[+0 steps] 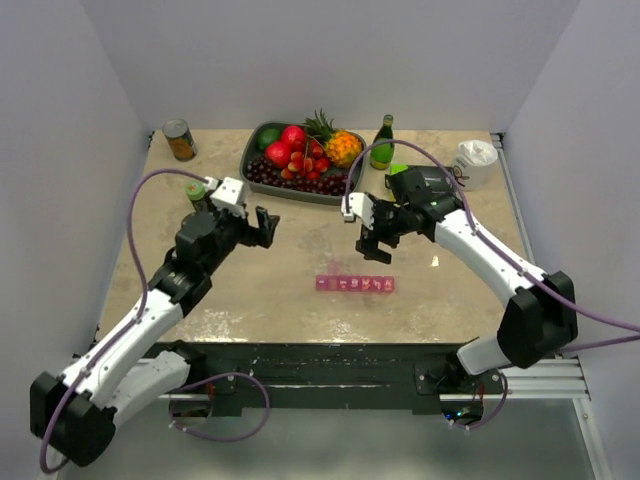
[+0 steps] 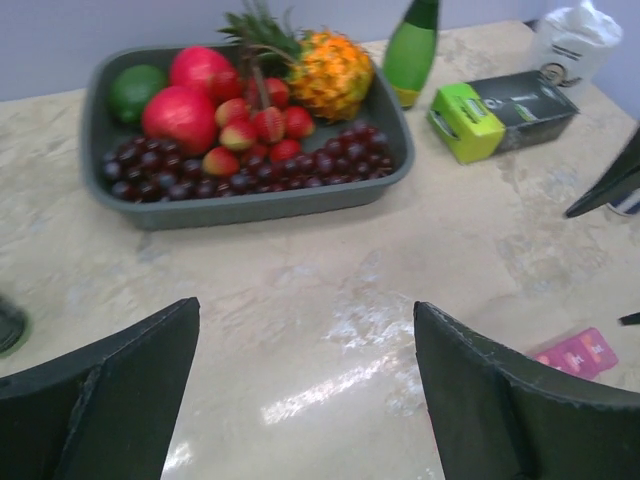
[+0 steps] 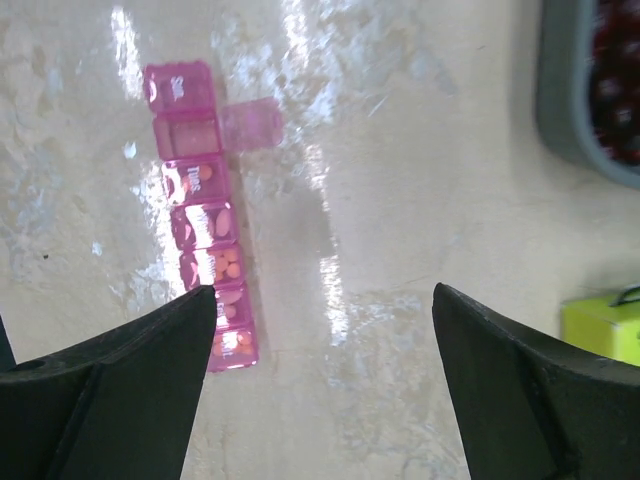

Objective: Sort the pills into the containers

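Observation:
The pink pill organizer (image 1: pixel 355 284) lies flat at the table's middle front. In the right wrist view the pill organizer (image 3: pixel 205 215) has one lid (image 3: pixel 250 125) swung open on its second compartment. Orange pills (image 3: pixel 228 268) show inside several closed compartments. My right gripper (image 1: pixel 375 248) hovers just behind the strip, open and empty (image 3: pixel 325 290). My left gripper (image 1: pixel 265 228) is open and empty (image 2: pixel 306 303) over bare table to the left. One end of the organizer (image 2: pixel 580 353) shows at the right of the left wrist view. I see no loose pills on the table.
A grey tray of fruit (image 1: pixel 262 135) stands at the back centre, beside a green bottle (image 1: pixel 383 142). A green and black box (image 2: pixel 500 110) and a white cup (image 1: pixel 475 162) stand at the back right. A can (image 1: pixel 180 140) and a small green-capped bottle (image 1: pixel 196 190) stand on the left.

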Available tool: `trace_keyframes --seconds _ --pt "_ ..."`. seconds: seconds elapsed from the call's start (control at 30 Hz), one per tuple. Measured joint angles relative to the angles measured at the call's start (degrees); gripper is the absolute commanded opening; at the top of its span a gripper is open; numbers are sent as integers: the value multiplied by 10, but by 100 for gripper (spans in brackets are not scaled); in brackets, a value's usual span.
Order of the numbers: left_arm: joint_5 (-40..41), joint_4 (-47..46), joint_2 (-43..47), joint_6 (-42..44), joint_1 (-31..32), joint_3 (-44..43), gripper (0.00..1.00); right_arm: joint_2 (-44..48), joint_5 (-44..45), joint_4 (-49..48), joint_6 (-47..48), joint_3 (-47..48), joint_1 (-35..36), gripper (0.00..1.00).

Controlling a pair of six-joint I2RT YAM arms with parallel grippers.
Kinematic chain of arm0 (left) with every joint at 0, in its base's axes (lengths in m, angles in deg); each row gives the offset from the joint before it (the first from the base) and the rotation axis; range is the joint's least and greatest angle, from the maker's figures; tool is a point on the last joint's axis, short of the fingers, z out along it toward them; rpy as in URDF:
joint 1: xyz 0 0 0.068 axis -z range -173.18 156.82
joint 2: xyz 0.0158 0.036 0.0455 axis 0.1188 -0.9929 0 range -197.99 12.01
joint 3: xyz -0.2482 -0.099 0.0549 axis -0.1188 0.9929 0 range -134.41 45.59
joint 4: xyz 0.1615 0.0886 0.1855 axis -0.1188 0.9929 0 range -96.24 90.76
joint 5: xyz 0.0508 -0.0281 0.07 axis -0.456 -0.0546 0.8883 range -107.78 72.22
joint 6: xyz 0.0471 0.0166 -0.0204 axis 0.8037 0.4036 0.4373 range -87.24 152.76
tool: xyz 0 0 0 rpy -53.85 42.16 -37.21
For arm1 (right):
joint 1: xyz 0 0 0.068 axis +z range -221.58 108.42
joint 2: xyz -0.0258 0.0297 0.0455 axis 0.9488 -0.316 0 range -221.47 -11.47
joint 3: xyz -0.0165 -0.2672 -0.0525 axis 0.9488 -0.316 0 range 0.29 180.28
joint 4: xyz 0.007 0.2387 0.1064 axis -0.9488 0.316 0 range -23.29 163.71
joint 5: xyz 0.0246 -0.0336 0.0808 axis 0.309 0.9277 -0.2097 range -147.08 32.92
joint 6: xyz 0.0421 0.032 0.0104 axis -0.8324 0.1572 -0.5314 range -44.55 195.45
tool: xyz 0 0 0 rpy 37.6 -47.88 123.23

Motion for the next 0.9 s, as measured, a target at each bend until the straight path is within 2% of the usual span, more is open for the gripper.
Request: trace_keyframes --seconds 0.1,0.17,0.3,0.5,0.7,0.9 --pt "15 57 71 -10 -38 17 99 28 -5 1 -25 24 -5 95" --pt "30 97 109 -18 -60 21 99 42 -25 -5 -49 34 -17 95" --pt "68 143 140 -20 -77 20 99 46 -98 -15 -87 35 -59 95" --pt "128 206 120 -19 -78 16 99 55 -162 -60 -125 -31 -94 97" --pt "155 225 115 -19 -89 13 99 78 -193 -96 -148 -75 -102 98" --pt "119 224 92 -19 -174 9 99 85 -204 -123 -154 -84 -103 98"
